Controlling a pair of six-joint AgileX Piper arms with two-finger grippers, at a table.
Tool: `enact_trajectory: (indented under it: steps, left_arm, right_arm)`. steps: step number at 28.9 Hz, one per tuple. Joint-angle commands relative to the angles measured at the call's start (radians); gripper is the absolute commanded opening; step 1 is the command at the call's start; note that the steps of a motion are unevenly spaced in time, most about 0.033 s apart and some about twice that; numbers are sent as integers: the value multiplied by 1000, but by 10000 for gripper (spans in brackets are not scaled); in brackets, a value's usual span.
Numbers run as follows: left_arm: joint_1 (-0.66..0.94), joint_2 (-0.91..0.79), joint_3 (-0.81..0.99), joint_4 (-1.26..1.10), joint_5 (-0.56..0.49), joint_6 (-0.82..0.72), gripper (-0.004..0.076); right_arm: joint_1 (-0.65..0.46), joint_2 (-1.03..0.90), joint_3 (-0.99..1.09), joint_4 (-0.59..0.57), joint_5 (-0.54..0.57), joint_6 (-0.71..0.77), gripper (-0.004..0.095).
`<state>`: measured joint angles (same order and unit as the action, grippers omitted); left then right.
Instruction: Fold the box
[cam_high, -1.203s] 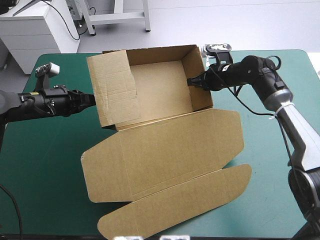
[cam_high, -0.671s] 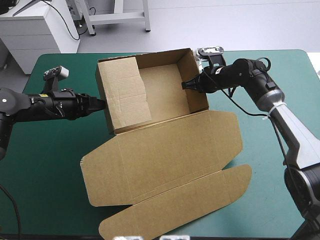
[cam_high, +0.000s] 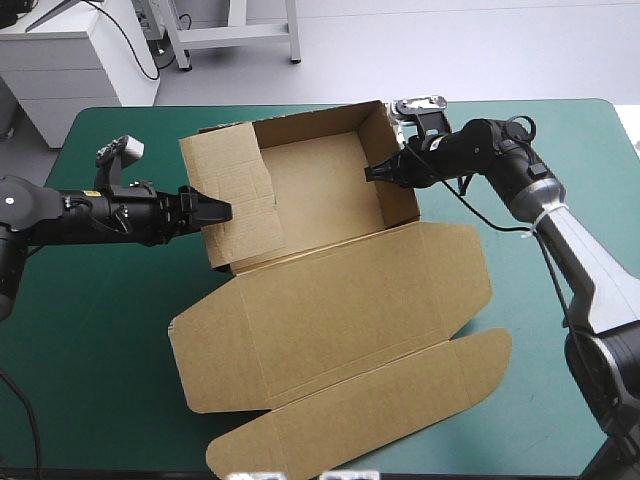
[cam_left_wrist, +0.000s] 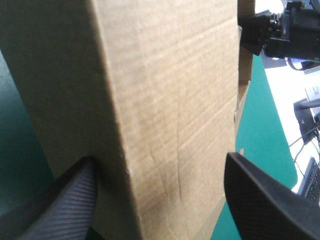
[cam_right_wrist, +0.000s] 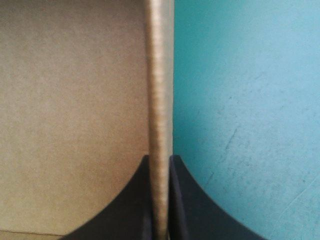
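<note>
Brown box (cam_high: 340, 300), wall-tucking step: right gripper (cam_high: 370, 172) clamps a wall (cam_high: 395, 165); left gripper (cam_high: 225, 210), fingers wide, should press flap (cam_high: 240, 185) inward.

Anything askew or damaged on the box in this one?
Yes. On the box, the left wall panel leans inward over the tray, untucked, with creases across it, where the open left claw meets it. The right claw pinches the opposite wall.

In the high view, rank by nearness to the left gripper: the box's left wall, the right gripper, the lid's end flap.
1. Left wall: at the left gripper.
2. Right gripper: on the right wall.
3. End flap: at the table's near edge.
</note>
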<state>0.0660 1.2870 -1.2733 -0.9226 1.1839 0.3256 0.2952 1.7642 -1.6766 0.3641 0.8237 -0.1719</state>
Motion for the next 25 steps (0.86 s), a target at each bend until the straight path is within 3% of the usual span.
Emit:
enact_trajectory:
  steps: [1, 5, 15, 22, 25]
  left_arm:
    - [-8, -29, -29, 2, -64, -57, 512]
    - [-45, -27, -29, 116, -104, -77, 512]
    - [-235, 13, -29, 434, -242, -390, 499]
    - [-303, 62, -29, 663, -277, -626, 365]
    - [-306, 78, -29, 677, -290, -652, 261]
  right_arm:
    - [7, -45, -29, 55, -52, 6, -13]
    - [46, -45, -29, 46, -89, 6, -12]
    - [122, -45, -31, 42, -134, 8, -10]
    - [122, -45, -31, 46, -77, 9, -8]
    - [122, -45, -31, 46, -65, 9, -9]
